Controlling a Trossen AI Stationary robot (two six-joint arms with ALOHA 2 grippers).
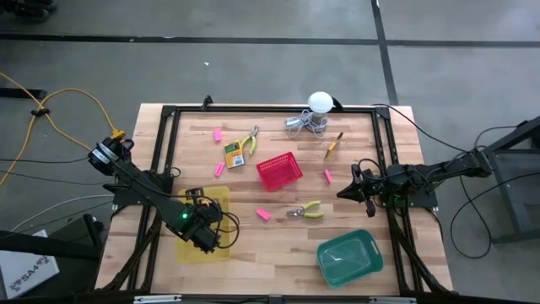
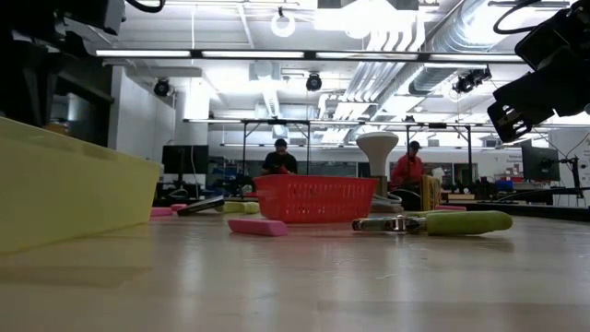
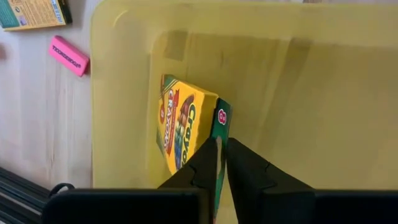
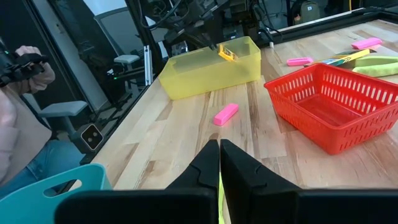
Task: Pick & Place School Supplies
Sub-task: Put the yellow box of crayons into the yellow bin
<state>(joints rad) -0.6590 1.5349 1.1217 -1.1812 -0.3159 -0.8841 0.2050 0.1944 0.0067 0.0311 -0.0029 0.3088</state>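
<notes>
My left gripper [image 1: 205, 241] reaches down into the yellow tray [image 1: 221, 198] at the table's near left, shut on a yellow-and-green crayon box [image 3: 183, 127]. A second crayon box [image 1: 234, 155] lies flat on the table. Around it lie several pink erasers [image 1: 263, 214] and two pliers with yellow-green handles [image 1: 305, 211] [image 1: 250, 140]. My right gripper [image 1: 346, 192] waits shut and level at the table's right side, holding nothing. My left gripper pinches the crayon box between its two fingers at the narrow green side [image 3: 220, 134]. The fingers come steeply from above, pointing down. The box sits tilted inside the yellow tray [image 3: 124, 25], its top [image 4: 227, 53] above the rim. Whether its lower end touches the tray's floor cannot be told.
A red basket [image 1: 279, 170] stands mid-table and a teal tray [image 1: 348, 257] at the near right. A white ball with coiled wire [image 1: 316, 114] and a yellow-handled tool [image 1: 334, 143] are at the far side. People show in the room beyond the table.
</notes>
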